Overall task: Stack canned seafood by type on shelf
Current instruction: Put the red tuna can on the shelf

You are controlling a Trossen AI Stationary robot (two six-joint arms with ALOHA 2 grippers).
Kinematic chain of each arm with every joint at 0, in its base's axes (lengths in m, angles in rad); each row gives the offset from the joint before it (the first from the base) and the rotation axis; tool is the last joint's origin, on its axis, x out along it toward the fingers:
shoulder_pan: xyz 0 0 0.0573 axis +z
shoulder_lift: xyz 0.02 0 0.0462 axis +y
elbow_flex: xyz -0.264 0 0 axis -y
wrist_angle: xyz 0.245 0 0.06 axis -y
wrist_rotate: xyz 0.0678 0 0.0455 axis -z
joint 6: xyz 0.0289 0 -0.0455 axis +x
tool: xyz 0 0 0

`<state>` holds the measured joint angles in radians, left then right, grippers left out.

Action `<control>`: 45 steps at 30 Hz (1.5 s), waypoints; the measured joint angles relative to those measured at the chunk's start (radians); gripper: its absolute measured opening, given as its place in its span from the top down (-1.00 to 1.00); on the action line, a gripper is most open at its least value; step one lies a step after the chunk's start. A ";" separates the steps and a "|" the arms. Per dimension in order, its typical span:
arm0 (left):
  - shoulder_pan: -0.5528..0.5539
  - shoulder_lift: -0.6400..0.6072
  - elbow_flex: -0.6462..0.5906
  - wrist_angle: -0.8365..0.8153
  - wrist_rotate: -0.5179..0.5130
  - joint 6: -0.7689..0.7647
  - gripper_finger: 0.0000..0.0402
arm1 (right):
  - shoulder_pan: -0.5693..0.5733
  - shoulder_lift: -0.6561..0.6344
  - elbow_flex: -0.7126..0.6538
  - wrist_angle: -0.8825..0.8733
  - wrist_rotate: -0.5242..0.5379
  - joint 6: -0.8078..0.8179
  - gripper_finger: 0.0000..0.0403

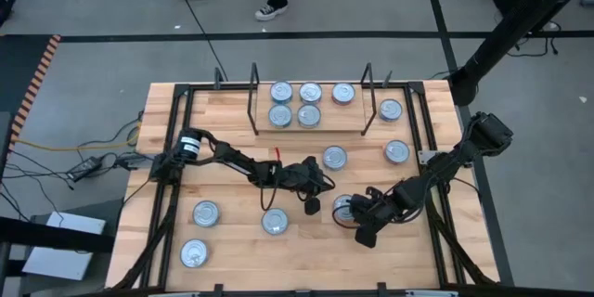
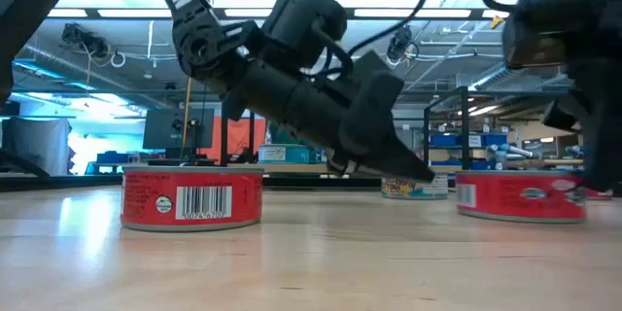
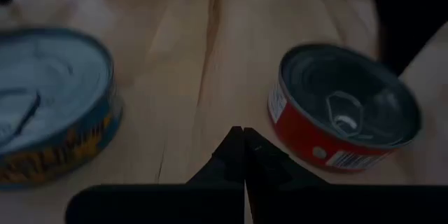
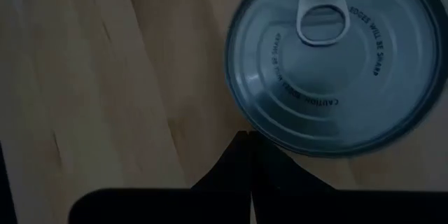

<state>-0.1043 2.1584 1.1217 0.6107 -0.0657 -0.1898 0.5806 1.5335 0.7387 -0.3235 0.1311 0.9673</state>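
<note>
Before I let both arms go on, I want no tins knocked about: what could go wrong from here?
Both grippers are shut and empty, so neither can pick up a tin as it stands.

The right gripper sits right at the edge of a tin; moving forward shut may shove it away.

The left gripper points between a red tin and a blue tin and could nudge either. The two grippers are also close together and might collide.
</note>
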 joint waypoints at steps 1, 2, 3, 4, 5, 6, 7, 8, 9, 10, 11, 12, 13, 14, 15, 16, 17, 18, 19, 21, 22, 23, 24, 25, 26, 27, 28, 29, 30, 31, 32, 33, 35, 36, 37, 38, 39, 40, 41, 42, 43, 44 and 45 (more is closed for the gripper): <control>0.000 0.008 0.000 0.005 0.000 0.000 1.00 | -0.008 0.002 0.000 0.015 0.000 -0.005 0.99; 0.000 0.012 0.001 0.006 0.000 0.001 1.00 | -0.015 0.003 0.000 0.017 0.000 -0.011 0.99; 0.000 0.012 0.000 0.000 0.000 0.002 1.00 | -0.022 0.003 0.000 0.017 0.000 -0.020 0.99; 0.000 0.013 0.000 0.000 -0.001 0.006 1.00 | -0.029 0.003 0.000 0.021 0.001 -0.025 0.99; 0.000 0.014 0.001 0.002 -0.003 0.008 1.00 | -0.037 0.003 0.000 0.023 0.004 -0.029 0.99; 0.001 0.015 0.001 0.003 -0.007 0.016 1.00 | -0.043 0.003 0.000 0.023 0.006 -0.035 0.99; 0.002 0.016 0.001 0.008 -0.009 0.026 1.00 | -0.049 0.003 0.000 0.024 0.008 -0.042 0.99; 0.002 0.016 0.001 0.012 -0.010 0.030 1.00 | -0.057 0.003 0.000 0.025 0.010 -0.045 0.99; 0.003 0.016 0.000 0.024 -0.011 0.030 1.00 | -0.063 0.003 0.000 0.025 0.015 -0.050 0.99; 0.004 0.016 0.001 0.031 -0.011 0.030 1.00 | -0.070 0.003 0.000 0.025 0.024 -0.053 0.99; 0.006 0.015 0.001 0.031 -0.014 0.030 1.00 | -0.077 0.003 0.000 0.025 0.031 -0.054 0.99; 0.006 0.015 0.001 0.030 -0.015 0.030 1.00 | -0.084 0.003 0.000 0.029 0.033 -0.058 0.99; 0.006 0.016 0.001 0.027 -0.015 0.030 1.00 | -0.091 0.003 0.000 0.037 0.034 -0.067 0.99; 0.007 0.016 0.000 0.027 -0.018 0.030 1.00 | -0.097 0.003 0.000 0.043 0.034 -0.077 0.99; 0.007 0.016 0.000 0.028 -0.019 0.030 1.00 | -0.103 0.003 0.000 0.049 0.034 -0.087 0.99; 0.008 0.016 0.000 0.029 -0.020 0.030 1.00 | -0.108 0.003 0.000 0.055 0.034 -0.095 0.99; 0.008 0.016 0.000 0.028 -0.021 0.030 0.99 | -0.113 0.003 0.000 0.059 0.033 -0.101 0.99; 0.007 0.016 0.001 0.026 -0.022 0.030 0.99 | -0.117 0.003 0.000 0.062 0.030 -0.105 0.99; 0.007 0.016 0.000 0.025 -0.023 0.034 0.99 | -0.120 0.003 0.000 0.063 0.029 -0.107 0.99; 0.008 0.016 0.000 0.025 -0.026 0.055 0.99 | -0.127 0.003 0.000 0.066 0.029 -0.107 0.99; 0.008 0.016 0.000 0.024 -0.027 0.063 0.99 | -0.130 0.003 0.000 0.070 0.028 -0.107 0.99; 0.008 0.016 0.000 0.024 -0.027 0.070 0.99 | -0.133 0.003 0.000 0.076 0.027 -0.107 0.99; 0.008 0.016 0.000 0.024 -0.026 0.072 0.99 | -0.136 0.003 0.001 0.083 0.026 -0.107 0.99; 0.008 0.016 0.000 0.022 -0.026 0.074 0.99 | -0.139 0.003 0.006 0.082 0.025 -0.107 0.99; 0.008 0.016 0.000 0.023 -0.024 0.074 0.99 | -0.143 0.003 0.013 0.083 0.026 -0.107 0.99; 0.008 0.016 0.000 0.024 -0.018 0.074 0.99 | -0.148 0.003 0.021 0.084 0.032 -0.107 0.99; 0.006 0.016 0.001 0.024 -0.013 0.074 0.99 | -0.152 0.003 0.029 0.083 0.036 -0.107 0.99; 0.005 0.016 0.000 0.026 -0.012 0.074 0.99 | -0.156 0.003 0.038 0.081 0.036 -0.107 0.99; 0.004 0.016 0.000 0.028 -0.012 0.074 0.99 | -0.160 0.003 0.046 0.081 0.036 -0.109 0.99; 0.004 0.016 0.001 0.030 -0.011 0.074 0.99 | -0.164 0.003 0.054 0.081 0.036 -0.112 0.99; 0.004 0.016 0.001 0.029 -0.011 0.074 0.99 | -0.168 0.003 0.060 0.081 0.034 -0.114 0.99; 0.004 0.016 0.001 0.026 -0.011 0.074 0.99 | -0.172 0.003 0.063 0.082 0.030 -0.115 0.99; 0.005 0.016 0.000 0.013 -0.016 0.074 0.99 | -0.177 0.003 0.068 0.078 0.012 -0.126 0.99; 0.005 0.015 0.000 0.006 -0.025 0.074 0.99 | -0.178 0.003 0.072 0.072 -0.005 -0.133 0.99; 0.005 0.015 0.000 0.005 -0.035 0.073 0.99 | -0.177 0.003 0.077 0.066 -0.023 -0.141 0.99; 0.006 0.015 0.000 0.006 -0.045 0.072 0.99 | -0.168 0.002 0.082 0.059 -0.044 -0.151 0.99; 0.006 0.016 0.000 0.012 -0.045 0.073 0.99 | -0.158 0.002 0.083 0.052 -0.055 -0.158 0.99; 0.007 0.016 0.001 0.020 -0.045 0.074 0.99 | -0.146 0.002 0.083 0.038 -0.066 -0.165 0.99; 0.007 0.016 0.000 0.028 -0.045 0.078 0.99 | -0.133 0.002 0.083 0.024 -0.067 -0.179 0.99; 0.009 0.016 0.000 0.032 -0.045 0.081 0.99 | -0.122 0.002 0.083 0.009 -0.068 -0.195 0.99; 0.011 0.016 0.000 0.036 -0.044 0.082 0.99 | -0.111 0.002 0.083 -0.004 -0.059 -0.214 0.99; 0.013 0.016 0.000 0.039 -0.038 0.082 0.99 | -0.102 0.002 0.083 -0.015 -0.043 -0.226 0.99; 0.017 0.016 0.000 0.042 -0.024 0.082 0.99 | -0.095 0.002 0.079 -0.022 -0.026 -0.236 0.99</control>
<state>-0.0869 2.1740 1.1221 0.6528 -0.0894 -0.1078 0.4855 1.5352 0.8181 -0.3454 0.1047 0.7316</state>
